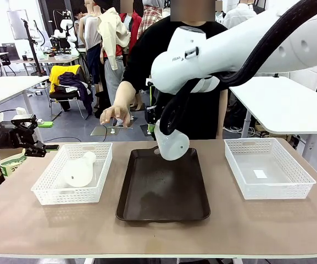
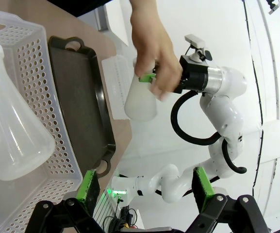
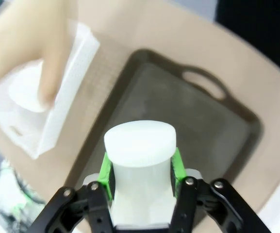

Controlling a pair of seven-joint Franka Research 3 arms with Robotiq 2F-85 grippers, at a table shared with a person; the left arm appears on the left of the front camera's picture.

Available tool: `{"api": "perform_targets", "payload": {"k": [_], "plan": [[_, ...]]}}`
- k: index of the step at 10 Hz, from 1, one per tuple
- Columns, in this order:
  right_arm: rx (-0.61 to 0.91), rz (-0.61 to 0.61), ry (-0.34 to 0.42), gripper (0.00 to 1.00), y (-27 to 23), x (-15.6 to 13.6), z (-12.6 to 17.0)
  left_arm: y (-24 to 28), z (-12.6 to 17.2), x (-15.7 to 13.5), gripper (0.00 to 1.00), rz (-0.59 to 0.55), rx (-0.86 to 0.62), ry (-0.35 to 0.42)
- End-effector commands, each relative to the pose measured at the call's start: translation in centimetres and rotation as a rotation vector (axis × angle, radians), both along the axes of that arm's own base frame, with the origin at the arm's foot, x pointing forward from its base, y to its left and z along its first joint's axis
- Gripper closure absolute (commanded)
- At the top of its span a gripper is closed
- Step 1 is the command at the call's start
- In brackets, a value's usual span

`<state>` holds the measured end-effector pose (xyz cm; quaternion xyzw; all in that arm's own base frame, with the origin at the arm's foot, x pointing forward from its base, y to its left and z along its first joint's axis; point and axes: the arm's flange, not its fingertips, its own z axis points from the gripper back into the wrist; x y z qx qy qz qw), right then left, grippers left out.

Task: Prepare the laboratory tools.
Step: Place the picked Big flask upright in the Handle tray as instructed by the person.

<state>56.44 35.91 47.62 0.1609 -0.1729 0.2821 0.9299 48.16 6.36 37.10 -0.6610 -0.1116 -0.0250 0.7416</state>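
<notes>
My right pincer (image 3: 140, 171) is clamped on the neck of a frosted flask (image 3: 140, 143), green pads pressed against both sides. The flask's wide base points downward. From the front, it hangs tilted over the far end of the dark tray (image 1: 163, 195). I cannot tell whether it touches the rim.

My left pincer (image 2: 145, 188) stands with its jaws wide apart, gripping nothing. It sits out past the left edge of the worktop (image 1: 48, 225). The second flask (image 1: 78, 170) lies on its side in the left basket (image 1: 42, 192), white mesh, just beside the tray. The right basket (image 1: 306, 181) sits on the tray's other side, a little apart from it.

A person in black stands at the far side of the worktop. One hand (image 1: 116, 114) hangs fingers-down beyond the far edge, between the left basket and the tray.

Behind them are white tables (image 1: 282, 104) and a chair (image 1: 65, 82) draped with yellow and dark clothing.
</notes>
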Motion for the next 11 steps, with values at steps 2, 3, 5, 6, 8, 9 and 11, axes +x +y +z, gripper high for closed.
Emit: {"api": "perform_targets", "payload": {"k": [2, 3, 5, 6, 8, 9, 11], "plan": [[0.292, 0.312, -0.026, 1.0, -3.4, -1.2, -1.5, 0.1, 0.1, -0.1, 0.0, -0.001, 0.008, -0.002], [0.346, 0.361, -0.058, 1.0, -3.7, -1.1, -1.6, 0.1, 0.1, -0.1, 0.0, -0.001, 0.008, -0.002], [0.45, 0.452, -0.104, 1.0, -4.4, -1.3, -1.6, 0.1, 0.1, -0.1, 0.0, -0.001, 0.008, -0.002], [0.514, 0.477, -0.123, 1.0, -5.0, -1.3, -1.5, 0.1, 0.1, -0.1, 0.0, -0.001, 0.008, -0.002], [0.452, 0.436, -0.141, 1.0, -2.6, 0.2, -0.8, 0.1, 0.1, -0.1, 0.0, -0.001, 0.008, -0.002], [0.452, 0.436, -0.141, 1.0, -2.6, 0.2, -0.8, 0.1, 0.1, -0.1, 0.0, -0.001, 0.008, -0.002], [0.452, 0.436, -0.141, 1.0, -2.6, 0.2, -0.8, 0.1, 0.1, -0.1, 0.0, -0.001, 0.008, -0.002]]}}
